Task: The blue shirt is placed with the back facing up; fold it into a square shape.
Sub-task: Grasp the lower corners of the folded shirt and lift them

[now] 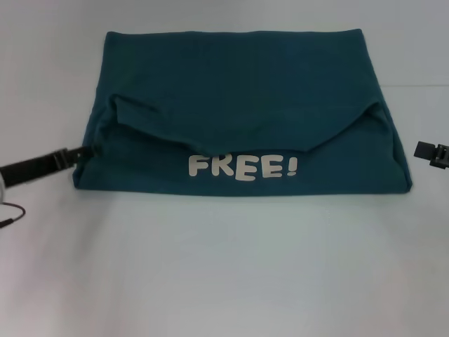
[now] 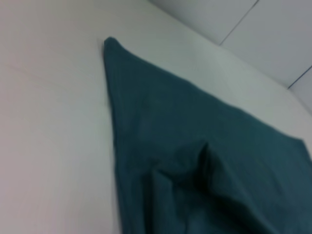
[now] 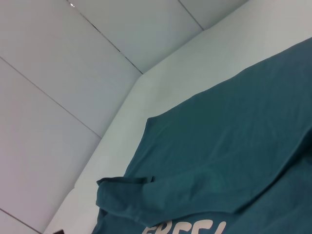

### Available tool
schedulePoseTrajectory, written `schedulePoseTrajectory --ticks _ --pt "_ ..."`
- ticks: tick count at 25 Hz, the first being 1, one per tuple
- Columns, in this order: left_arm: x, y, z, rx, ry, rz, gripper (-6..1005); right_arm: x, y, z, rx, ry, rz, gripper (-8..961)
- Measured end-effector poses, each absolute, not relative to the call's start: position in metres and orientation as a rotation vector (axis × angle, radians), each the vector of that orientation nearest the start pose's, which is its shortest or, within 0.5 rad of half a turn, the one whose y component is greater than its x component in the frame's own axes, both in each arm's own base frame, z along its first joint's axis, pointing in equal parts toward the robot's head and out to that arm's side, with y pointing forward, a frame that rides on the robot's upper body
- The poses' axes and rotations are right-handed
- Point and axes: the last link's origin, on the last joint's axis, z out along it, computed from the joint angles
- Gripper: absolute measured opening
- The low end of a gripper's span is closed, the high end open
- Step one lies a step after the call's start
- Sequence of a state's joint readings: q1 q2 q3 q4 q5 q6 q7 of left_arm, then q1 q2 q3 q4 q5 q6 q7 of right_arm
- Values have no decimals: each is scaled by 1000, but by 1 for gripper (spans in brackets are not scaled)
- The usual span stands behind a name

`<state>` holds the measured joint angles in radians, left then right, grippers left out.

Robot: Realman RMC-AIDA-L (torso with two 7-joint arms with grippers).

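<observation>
The blue shirt [image 1: 238, 91] lay on the white table [image 1: 224, 267], toward its far edge, long axis left to right, folded, with the "FREE!" print [image 1: 243, 168] showing. My left claw [image 1: 84, 152] hovered over its near-left corner; my right claw [image 1: 429, 152] hovered just off the right edge. I could not tell either grip. Left was nearer.

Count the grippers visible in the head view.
2. The left gripper hovers over the blue shirt's left edge; the right gripper sits just off its right edge.
</observation>
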<state>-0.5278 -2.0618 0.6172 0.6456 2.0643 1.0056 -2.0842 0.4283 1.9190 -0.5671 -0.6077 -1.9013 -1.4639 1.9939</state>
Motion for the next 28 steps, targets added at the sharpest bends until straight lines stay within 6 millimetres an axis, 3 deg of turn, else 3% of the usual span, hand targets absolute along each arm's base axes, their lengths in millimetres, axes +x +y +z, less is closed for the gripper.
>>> schedulePoseTrajectory --ticks 13,21,26,28 --pt "-327 387 4 -1910 -1537 -533 949 333 333 81 -2126 1484 858 922" --pt "-326 386 3 -1908 -1555 -533 949 339 331 83 -2081 1500 883 920" --pt "-326 383 3 -1906 -1558 -538 899 339 330 84 -2080 1510 884 919" --pt "-326 383 3 -1908 -1558 -537 819 339 330 84 -2079 1510 884 919"
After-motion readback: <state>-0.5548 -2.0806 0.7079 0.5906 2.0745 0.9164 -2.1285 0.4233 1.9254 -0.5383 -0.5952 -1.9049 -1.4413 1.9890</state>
